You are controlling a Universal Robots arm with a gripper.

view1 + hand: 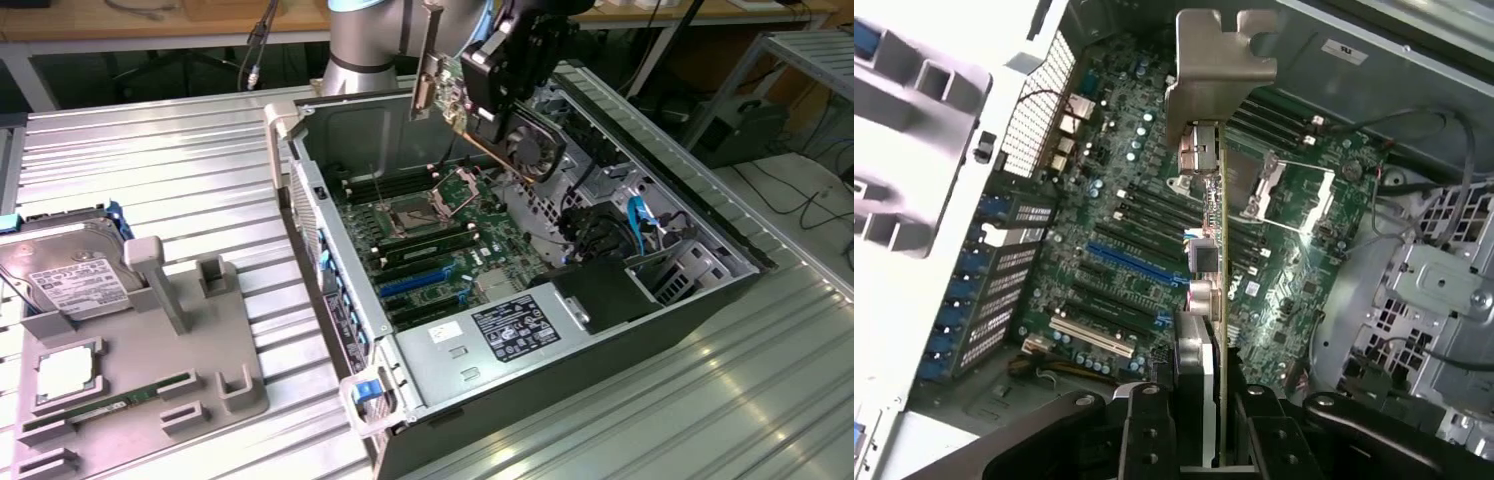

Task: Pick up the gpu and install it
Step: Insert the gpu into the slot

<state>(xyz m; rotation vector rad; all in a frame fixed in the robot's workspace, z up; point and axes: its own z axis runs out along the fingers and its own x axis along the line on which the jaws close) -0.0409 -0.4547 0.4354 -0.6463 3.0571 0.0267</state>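
One graphics card [534, 145] hangs over one open computer case [310, 215]. Beside the case, one tray [200, 350] holds one hard drive [74, 275], one memory stick [114, 405], one processor [67, 372].

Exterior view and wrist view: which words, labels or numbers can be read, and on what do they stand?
No text can be read.
Hard drive label: too small.
Power supply label: too small.
Motherboard print: blurred.
Case sticker: blurred.
Gpu: no print visible.
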